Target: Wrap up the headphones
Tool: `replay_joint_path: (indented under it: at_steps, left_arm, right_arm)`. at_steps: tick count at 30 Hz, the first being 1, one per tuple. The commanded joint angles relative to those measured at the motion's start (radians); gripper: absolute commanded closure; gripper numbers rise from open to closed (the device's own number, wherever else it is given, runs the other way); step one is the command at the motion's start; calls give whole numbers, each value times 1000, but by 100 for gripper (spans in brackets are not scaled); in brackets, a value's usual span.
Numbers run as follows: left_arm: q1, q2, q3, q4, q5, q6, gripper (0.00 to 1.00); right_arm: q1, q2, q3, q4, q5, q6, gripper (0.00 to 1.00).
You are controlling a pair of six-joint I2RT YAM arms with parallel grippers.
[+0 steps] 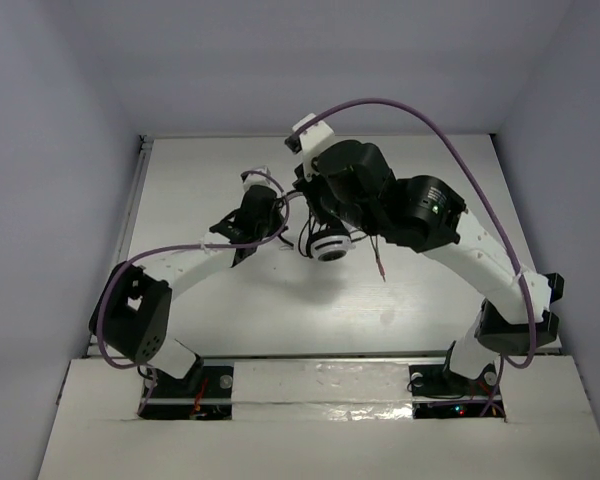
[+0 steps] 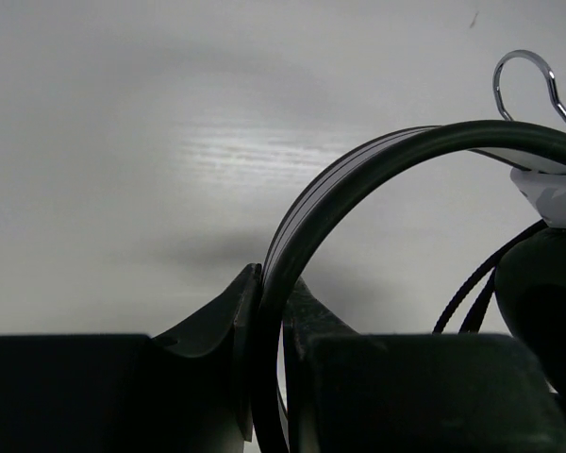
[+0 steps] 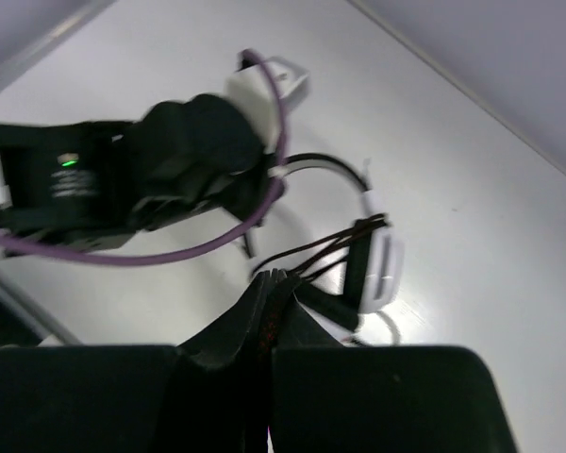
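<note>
The headphones hang above the table between my two grippers; one round white earcup [image 1: 330,246] faces up in the top view. My left gripper [image 2: 272,307] is shut on the headband [image 2: 377,156], which arches up and to the right towards a dark earcup [image 2: 547,293]. My right gripper [image 3: 272,283] is shut on strands of the thin black cable [image 3: 330,250], right next to the white earcup [image 3: 382,269]. A loose cable end with a reddish plug [image 1: 380,268] dangles below the right arm. In the top view the left gripper [image 1: 270,218] and the right gripper [image 1: 315,212] are close together.
Thick purple robot cables [image 1: 450,140] loop over both arms. The left arm [image 3: 170,170] fills the upper left of the right wrist view. A thin metal wire loop [image 2: 524,75] sits by the headband's end. The white table [image 1: 180,180] has walls at the back and sides.
</note>
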Motion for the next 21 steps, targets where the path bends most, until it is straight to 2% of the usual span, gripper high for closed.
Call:
replay_joint_path:
  at_steps: [1,8,16,18,21]
  left_arm:
    - [-20,-117,-33,79,5,40,100]
    - [-60,-264,-131,33,57,80,100]
    - [-69,-425,-159,-104,105,118,100]
    - [-69,-427,-142,-185,65,117,100]
    - [-69,-421,-137,-190,88,129,100]
  right_arm:
    - [-48,-19,-1,47,76,-37,100]
    - [-182,-49,-149,157,162,-84,100]
    - [-309,-108,-326,305,263,-120,100]
    - [-329,-118,-319,305,239,-110,100]
    - [-342,-118,-282,319,231,-133,100]
